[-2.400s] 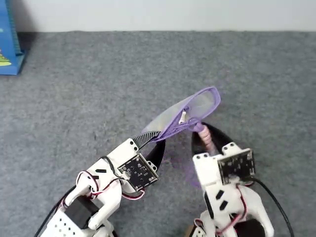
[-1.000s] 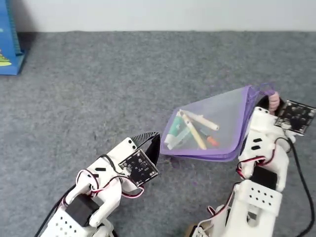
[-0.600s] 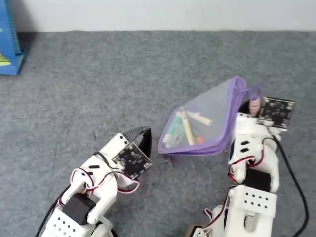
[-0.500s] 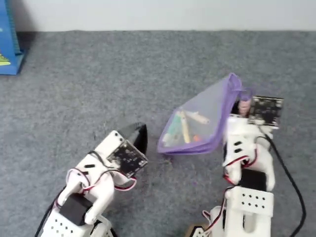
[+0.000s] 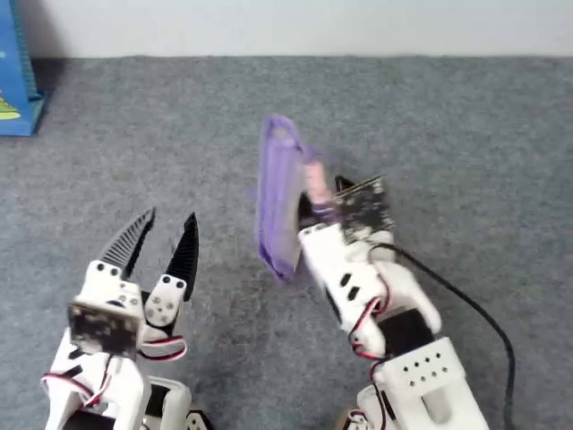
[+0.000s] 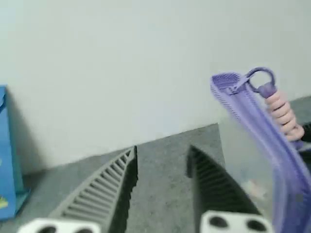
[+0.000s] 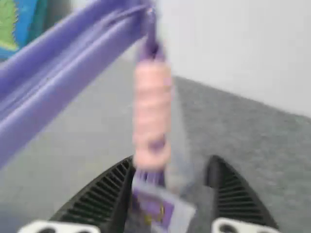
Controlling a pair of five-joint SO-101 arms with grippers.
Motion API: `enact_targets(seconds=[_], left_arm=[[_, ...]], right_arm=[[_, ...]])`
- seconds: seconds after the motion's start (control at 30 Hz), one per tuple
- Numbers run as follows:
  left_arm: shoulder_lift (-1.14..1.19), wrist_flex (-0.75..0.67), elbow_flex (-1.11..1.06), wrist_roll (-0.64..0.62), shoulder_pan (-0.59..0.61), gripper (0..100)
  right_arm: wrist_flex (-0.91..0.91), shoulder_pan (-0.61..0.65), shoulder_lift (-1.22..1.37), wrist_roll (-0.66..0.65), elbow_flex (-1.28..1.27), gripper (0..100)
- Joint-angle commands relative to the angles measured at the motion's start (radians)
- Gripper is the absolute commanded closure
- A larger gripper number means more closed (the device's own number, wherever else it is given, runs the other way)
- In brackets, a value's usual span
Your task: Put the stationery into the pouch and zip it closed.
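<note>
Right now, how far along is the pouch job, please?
Done, it seems: the zip on the pouch looks closed, its pink pull at the end. In hand: the pouch is up on edge at the right gripper; the left gripper is open, apart. Left: setting it down. Contents too blurred to confirm.

The left arm (image 5: 112, 381) and right arm (image 5: 421, 372) were white shells with black servo blocks, dark circuit boards and round holes, looped by red, white and black cables. The left gripper (image 5: 170, 219) and right gripper (image 7: 171, 162) bore dark ribbed fingers (image 5: 186, 255)
</note>
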State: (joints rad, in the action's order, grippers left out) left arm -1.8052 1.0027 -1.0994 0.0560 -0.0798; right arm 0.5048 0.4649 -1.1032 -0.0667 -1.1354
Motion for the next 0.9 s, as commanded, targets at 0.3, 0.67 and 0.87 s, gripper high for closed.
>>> enact_targets(seconds=[0.3,0.67,0.87], left_arm=[[-0.018,0.109,0.068,-0.069,0.080,77],[-0.018,0.213,0.084,-0.060,0.081,95],[-0.018,0.308,0.074,-0.058,0.081,99]], right_arm=[[0.343,0.097,-0.016,-0.005,0.195,84.4],[0.499,0.012,-0.018,0.000,0.212,99.1],[0.579,-0.157,-0.018,0.114,0.206,99.1]])
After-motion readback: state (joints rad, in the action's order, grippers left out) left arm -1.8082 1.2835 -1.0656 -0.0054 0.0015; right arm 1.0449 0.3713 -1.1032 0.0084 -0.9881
